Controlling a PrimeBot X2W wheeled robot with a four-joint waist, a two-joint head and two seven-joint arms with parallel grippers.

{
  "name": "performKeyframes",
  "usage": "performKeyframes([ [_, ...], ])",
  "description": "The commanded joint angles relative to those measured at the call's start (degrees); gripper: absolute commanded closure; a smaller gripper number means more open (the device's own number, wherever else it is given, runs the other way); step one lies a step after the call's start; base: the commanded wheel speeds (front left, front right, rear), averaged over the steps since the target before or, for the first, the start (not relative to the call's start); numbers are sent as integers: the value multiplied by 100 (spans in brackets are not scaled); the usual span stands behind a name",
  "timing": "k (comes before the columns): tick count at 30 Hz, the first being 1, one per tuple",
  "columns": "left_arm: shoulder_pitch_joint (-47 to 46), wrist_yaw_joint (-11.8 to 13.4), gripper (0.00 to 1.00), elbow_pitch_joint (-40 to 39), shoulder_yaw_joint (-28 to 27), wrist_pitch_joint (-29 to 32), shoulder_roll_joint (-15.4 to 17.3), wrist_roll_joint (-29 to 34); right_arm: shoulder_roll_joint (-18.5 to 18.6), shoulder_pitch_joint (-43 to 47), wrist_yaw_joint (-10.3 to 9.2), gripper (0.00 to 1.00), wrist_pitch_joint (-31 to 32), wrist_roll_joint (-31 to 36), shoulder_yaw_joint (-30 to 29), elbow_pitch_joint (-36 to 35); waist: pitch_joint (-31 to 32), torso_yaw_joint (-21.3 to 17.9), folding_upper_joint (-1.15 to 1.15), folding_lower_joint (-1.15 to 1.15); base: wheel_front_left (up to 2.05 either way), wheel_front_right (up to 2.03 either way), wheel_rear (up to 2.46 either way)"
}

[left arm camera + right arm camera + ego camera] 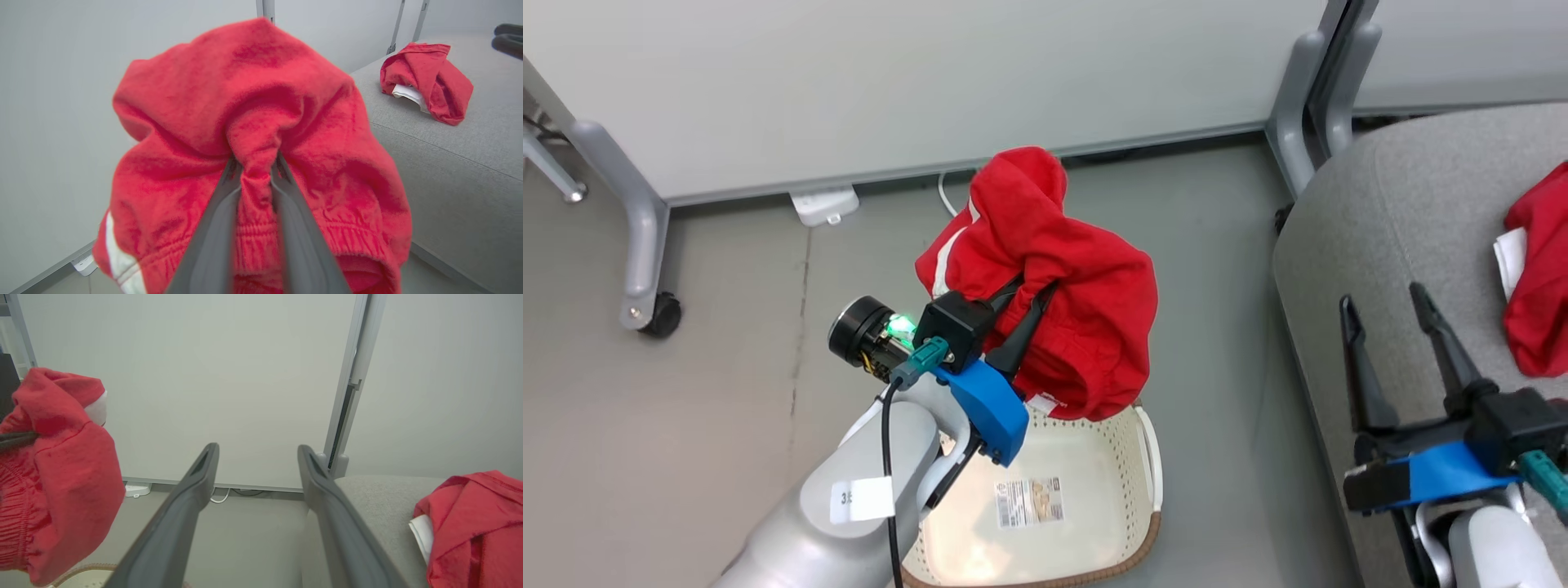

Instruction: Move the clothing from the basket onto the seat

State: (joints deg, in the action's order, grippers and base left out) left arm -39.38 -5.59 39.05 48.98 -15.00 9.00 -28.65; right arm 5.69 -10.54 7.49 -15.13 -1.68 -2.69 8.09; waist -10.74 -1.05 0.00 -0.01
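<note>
My left gripper (1033, 290) is shut on a bright red garment (1062, 286) and holds it up in the air above the cream basket (1147, 539). In the left wrist view the fingers (222, 196) pinch a fold of that clothing (253, 122). The basket's bottom shows only a paper label (1029, 501). A second red garment (1539, 278) lies on the grey seat (1405, 212) at the right. My right gripper (1384, 298) hangs open over the seat's near-left part, nothing between its fingers (196, 486).
Grey-white partition panels (890, 82) on metal legs with a castor (658, 314) close off the back. A white power strip (823, 204) and cable lie on the grey floor (727, 392) by the panel base.
</note>
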Motion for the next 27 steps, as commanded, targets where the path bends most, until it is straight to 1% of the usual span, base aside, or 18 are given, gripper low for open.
performKeyframes([
  [1, 88, 6, 100, -73, -63, -26, 1, 48, -19, 151, 1, 0, -3, -12, 35, 24, 227, 17, 0, 1, 0, 0, 0],
  [8, 283, -32, 100, -269, -275, -26, -50, 141, -25, 439, 1, 0, -3, -57, 183, 92, 559, 50, 0, 1, 0, 0, 0],
  [16, 326, -88, 100, -247, -342, -26, -81, 235, 0, 551, 1, 0, -3, -116, 419, 85, 694, 78, 0, 1, 0, 0, 0],
  [27, 267, -142, 100, -232, -425, -26, -137, 324, -49, 462, 1, 0, -3, -236, 1180, 96, 637, 137, 0, 1, 0, 0, 0],
])
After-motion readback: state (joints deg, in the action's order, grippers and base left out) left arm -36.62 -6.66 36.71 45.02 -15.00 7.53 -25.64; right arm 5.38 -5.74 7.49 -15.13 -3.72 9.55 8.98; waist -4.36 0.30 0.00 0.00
